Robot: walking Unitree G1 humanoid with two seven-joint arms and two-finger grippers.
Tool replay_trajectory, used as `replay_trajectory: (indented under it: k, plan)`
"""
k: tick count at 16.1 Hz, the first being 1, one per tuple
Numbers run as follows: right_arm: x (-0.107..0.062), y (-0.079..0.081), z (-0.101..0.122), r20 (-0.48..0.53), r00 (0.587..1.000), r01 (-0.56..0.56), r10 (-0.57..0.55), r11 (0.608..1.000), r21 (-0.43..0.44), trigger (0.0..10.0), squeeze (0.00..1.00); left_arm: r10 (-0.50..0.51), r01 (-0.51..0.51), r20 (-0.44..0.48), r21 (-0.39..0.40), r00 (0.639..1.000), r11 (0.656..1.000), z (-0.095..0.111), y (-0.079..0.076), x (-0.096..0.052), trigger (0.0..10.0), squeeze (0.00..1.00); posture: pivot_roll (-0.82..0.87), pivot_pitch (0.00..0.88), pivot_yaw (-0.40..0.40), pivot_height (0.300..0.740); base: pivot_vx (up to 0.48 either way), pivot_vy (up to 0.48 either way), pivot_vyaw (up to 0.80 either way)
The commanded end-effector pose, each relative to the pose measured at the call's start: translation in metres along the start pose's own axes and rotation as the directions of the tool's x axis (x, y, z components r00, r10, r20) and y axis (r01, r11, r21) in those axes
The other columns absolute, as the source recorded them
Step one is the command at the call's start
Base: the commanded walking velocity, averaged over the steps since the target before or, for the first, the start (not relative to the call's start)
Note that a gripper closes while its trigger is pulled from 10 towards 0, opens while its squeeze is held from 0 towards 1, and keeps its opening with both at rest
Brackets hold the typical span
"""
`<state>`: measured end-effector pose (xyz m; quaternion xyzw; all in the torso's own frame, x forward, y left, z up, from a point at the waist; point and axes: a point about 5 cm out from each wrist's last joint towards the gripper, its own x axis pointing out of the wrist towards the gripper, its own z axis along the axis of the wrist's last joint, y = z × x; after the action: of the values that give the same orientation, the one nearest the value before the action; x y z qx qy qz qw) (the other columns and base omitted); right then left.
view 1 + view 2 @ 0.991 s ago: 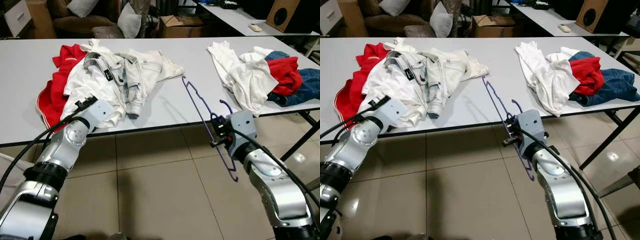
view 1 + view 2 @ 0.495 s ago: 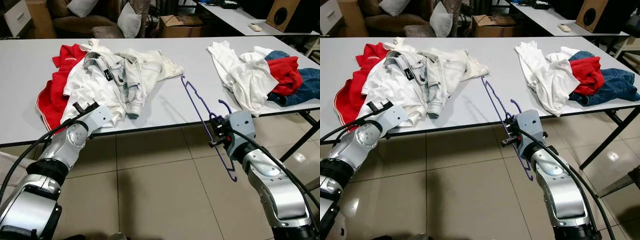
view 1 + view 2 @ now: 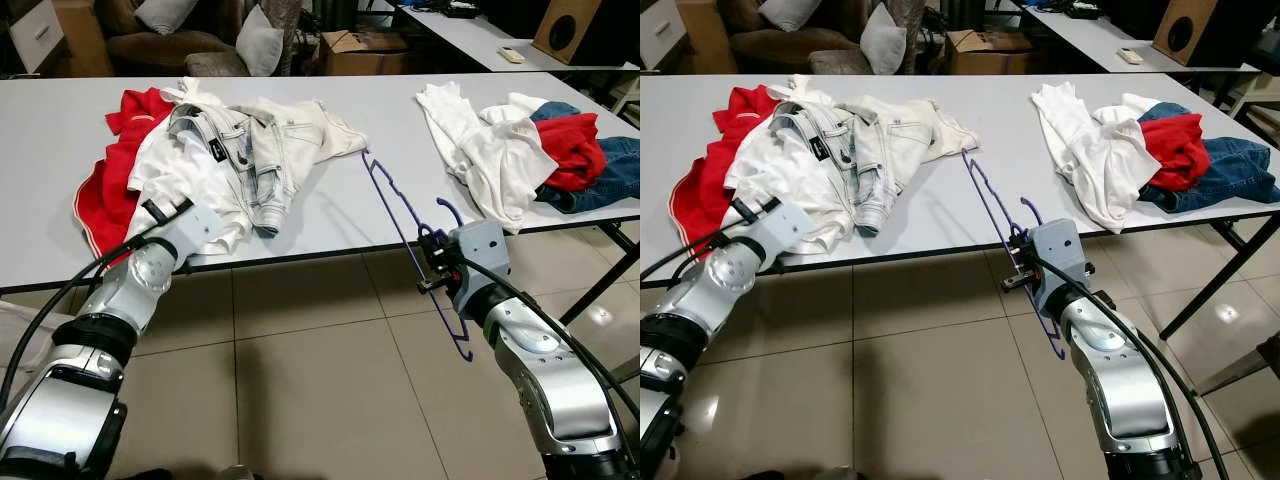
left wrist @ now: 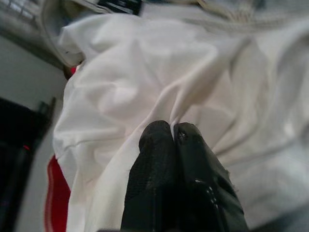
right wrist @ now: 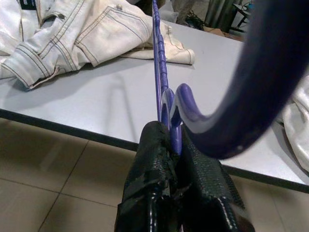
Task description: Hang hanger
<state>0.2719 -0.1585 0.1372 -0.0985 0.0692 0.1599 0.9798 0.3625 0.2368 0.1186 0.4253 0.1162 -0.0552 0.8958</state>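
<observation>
right gripper (image 5: 171,145) clamped on purple hanger (image 3: 400,222) at table (image 3: 330,215) edge, left gripper (image 4: 173,137) closed, pinching white shirt (image 3: 185,180)

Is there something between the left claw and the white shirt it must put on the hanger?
Nothing visible. The left claw is shut on a fold of the white shirt. The right claw holds the hanger.

Two silver jointed arms, grey wrist housings, black cables along forearms; left gripper (image 4: 179,180) and right gripper (image 5: 178,186): textured black fingers.
</observation>
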Motion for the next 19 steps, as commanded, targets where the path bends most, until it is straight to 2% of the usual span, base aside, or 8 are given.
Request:
replay_trajectory:
  k: [1, 5, 6, 8, 9, 11, 15, 19]
  plan:
    - [0.001, -0.001, 0.004, 0.022, 1.000, 0.014, -0.014, 1.000, -0.008, 10.0, 0.00, 0.037, -0.023, 0.108, -0.125, 0.994, 0.992, 0.025, 0.014, 0.004, 0.0, 0.00, -0.09, 0.000, -0.022, 0.740, 0.000, 0.000, 0.00]
    - [0.006, -0.001, 0.004, 0.038, 0.998, 0.044, -0.044, 0.999, 0.002, 10.0, 0.00, 0.163, 0.013, 0.324, -0.478, 0.932, 0.878, 0.083, 0.057, 0.004, 0.0, 0.00, -0.06, 0.000, -0.016, 0.740, 0.000, 0.000, 0.00]
    - [0.010, -0.002, 0.008, 0.061, 0.995, 0.074, -0.075, 0.997, 0.019, 10.0, 0.00, 0.255, 0.048, 0.445, -0.565, 0.859, 0.824, 0.123, 0.098, -0.002, 0.0, 0.00, -0.05, 0.000, -0.012, 0.740, 0.000, 0.000, 0.00]
    - [0.012, -0.005, 0.011, 0.078, 0.991, 0.107, -0.109, 0.994, 0.029, 10.0, 0.00, 0.351, 0.093, 0.582, -0.597, 0.734, 0.797, 0.164, 0.140, -0.020, 0.0, 0.00, -0.04, 0.000, -0.002, 0.740, 0.000, 0.000, 0.00]
    - [0.011, -0.012, 0.012, 0.092, 0.981, 0.167, -0.172, 0.984, 0.056, 10.0, 0.00, 0.470, 0.163, 0.685, -0.645, 0.557, 0.747, 0.203, 0.187, -0.050, 0.0, 0.00, -0.04, 0.000, 0.001, 0.740, 0.000, 0.000, 0.00]
    - [0.010, -0.018, 0.011, 0.088, 0.972, 0.212, -0.219, 0.974, 0.082, 10.0, 0.00, 0.481, 0.189, 0.715, -0.637, 0.508, 0.748, 0.212, 0.198, -0.060, 0.0, 0.00, -0.05, 0.000, 0.014, 0.740, 0.000, 0.000, 0.00]
    - [0.009, -0.020, 0.009, 0.087, 0.964, 0.242, -0.249, 0.966, 0.085, 10.0, 0.00, 0.238, 0.145, 0.650, -0.478, 0.722, 0.866, 0.177, 0.135, -0.022, 0.0, 0.00, -0.05, 0.000, 0.022, 0.740, 0.000, 0.000, 0.00]
    - [0.011, -0.020, 0.007, 0.072, 0.967, 0.240, -0.243, 0.969, 0.053, 10.0, 0.00, 0.126, 0.144, 0.563, -0.411, 0.817, 0.900, 0.143, 0.095, -0.009, 0.0, 0.00, -0.06, 0.000, 0.013, 0.740, 0.000, 0.000, 0.00]
